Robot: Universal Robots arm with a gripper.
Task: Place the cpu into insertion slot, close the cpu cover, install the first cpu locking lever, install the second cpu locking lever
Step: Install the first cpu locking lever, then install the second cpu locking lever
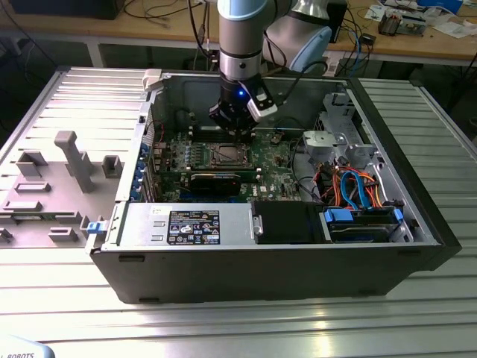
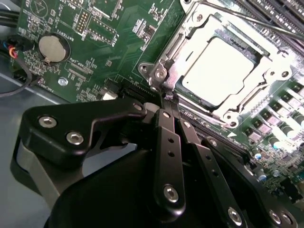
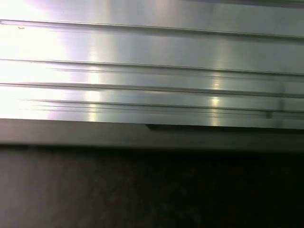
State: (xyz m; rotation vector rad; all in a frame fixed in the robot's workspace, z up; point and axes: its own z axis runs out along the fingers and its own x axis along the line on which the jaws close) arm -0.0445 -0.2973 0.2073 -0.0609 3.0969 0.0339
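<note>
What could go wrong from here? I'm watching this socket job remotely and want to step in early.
1. The gripper, shut, sits right at the corner of the cpu cover; a slip could scrape the green board.
2. The cpu shows through the closed cover's window; a sideways push might strain the insertion slot.

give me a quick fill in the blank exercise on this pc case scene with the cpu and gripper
1. The cpu lies in the insertion slot with the cpu cover folded ____ over it.
2. The gripper has its fingertips pressed ____, near a corner of the socket.
3. The circuit board around the socket is ____ in colour.
4. The round coin battery sits on the ____.

Missing words: down; together; green; circuit board
</note>
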